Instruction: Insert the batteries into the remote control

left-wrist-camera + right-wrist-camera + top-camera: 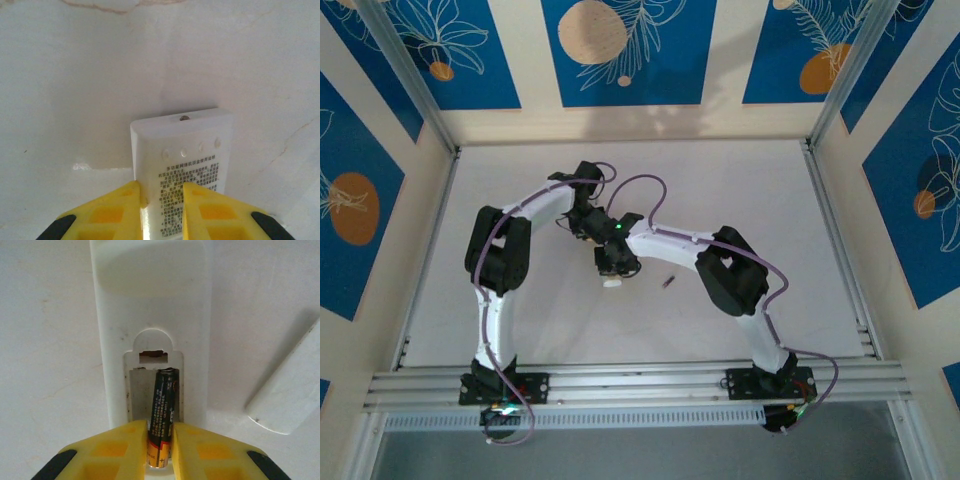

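My right gripper [160, 430] pinches a battery [164, 400], only its "+" readable down at 6 o'clock. My left gripper [161, 192] clamps the remote control [182, 145], label heading sharp enough to read.

One battery [162, 415] sits in the remote control's [150, 315] compartment.

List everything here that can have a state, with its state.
remote control: back up, compartment open, one slot empty
first battery: partly in the compartment
second battery: loose on the table
battery cover: off, beside the remote
left fingers: shut on remote control
right fingers: shut on first battery
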### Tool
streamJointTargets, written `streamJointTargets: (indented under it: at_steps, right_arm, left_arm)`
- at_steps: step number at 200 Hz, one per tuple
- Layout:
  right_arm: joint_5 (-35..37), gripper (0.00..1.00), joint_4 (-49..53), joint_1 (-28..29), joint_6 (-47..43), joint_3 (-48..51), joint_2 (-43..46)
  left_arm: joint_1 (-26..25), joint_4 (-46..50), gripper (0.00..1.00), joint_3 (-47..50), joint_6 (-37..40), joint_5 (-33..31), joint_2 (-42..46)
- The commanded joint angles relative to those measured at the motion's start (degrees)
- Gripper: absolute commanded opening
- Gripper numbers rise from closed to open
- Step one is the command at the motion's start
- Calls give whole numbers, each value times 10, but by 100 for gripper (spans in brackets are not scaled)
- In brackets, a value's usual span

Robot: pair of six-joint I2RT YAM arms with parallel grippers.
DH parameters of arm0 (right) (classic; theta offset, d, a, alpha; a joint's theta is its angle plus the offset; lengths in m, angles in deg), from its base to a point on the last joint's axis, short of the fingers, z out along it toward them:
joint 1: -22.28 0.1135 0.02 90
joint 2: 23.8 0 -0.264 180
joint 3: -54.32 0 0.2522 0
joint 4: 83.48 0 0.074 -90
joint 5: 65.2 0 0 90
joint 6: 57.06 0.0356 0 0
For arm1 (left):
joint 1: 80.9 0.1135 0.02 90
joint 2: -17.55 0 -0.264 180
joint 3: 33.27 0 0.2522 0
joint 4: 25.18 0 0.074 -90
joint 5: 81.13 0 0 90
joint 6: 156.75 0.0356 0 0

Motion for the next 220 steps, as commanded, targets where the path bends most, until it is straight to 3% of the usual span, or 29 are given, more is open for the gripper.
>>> streamJointTargets:
  at_steps: [1, 133, 220]
  right_arm:
    - [84, 22, 12, -34, -13, -12, -24]
    - [94, 25, 25, -38, -18, -16, 15]
    - [81, 25, 0, -41, 0, 57, 81]
  left_arm:
    - [-28, 2, 21, 9, 0, 35, -39]
    - [-28, 2, 21, 8, 0, 35, -44]
    - [-26, 2, 21, 9, 0, 35, -48]
